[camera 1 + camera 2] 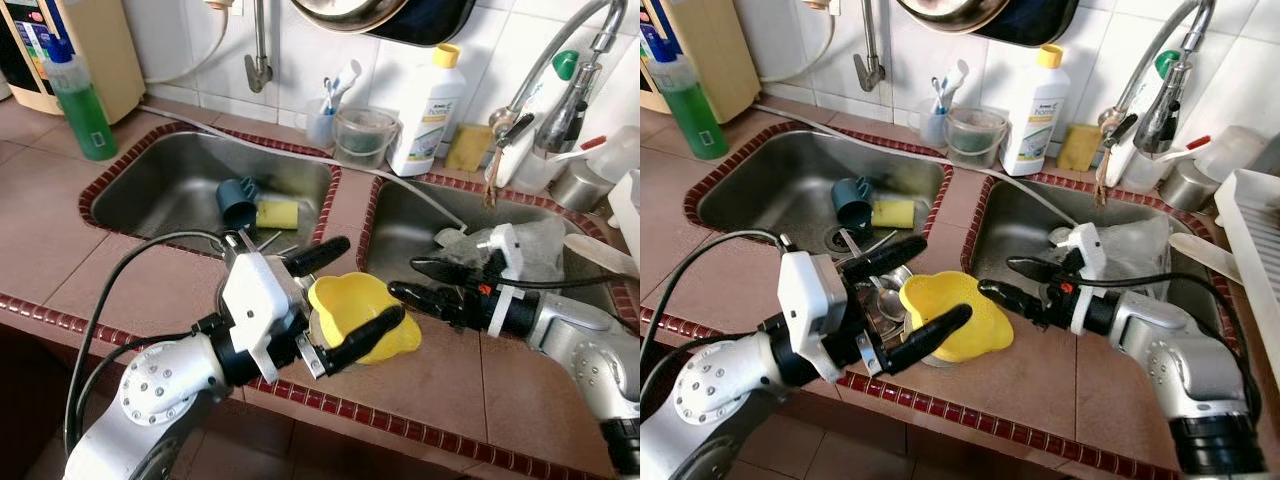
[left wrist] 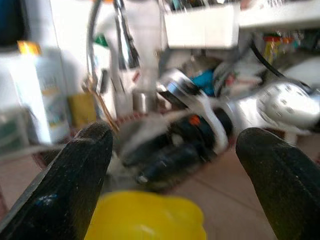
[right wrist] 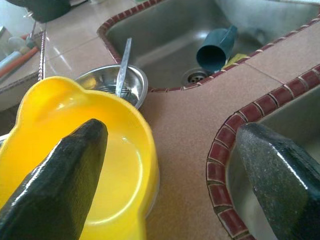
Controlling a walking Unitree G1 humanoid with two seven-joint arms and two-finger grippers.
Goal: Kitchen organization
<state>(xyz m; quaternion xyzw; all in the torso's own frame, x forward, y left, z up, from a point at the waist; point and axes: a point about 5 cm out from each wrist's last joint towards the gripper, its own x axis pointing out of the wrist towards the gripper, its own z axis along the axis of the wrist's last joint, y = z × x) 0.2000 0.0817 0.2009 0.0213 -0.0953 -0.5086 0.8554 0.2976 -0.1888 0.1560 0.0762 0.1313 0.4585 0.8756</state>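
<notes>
tiled kitchen counter (image 1: pixel 120 270) between two steel sinks, both grippers converging on a yellow plastic bowl (image 1: pixel 362 312).
left gripper (image 1: pixel 335 300) spreads its fingers wide above the bowl, seemingly not yet clamped; right gripper (image 1: pixel 415 280), also parted, noses toward the rim, likely for a handover. small steel dish (image 3: pixel 112 84) with spoon sits just beside.

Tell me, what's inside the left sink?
A teal cup lies tipped beside a yellow sponge. The left hand hides the sink's near corner.
</notes>
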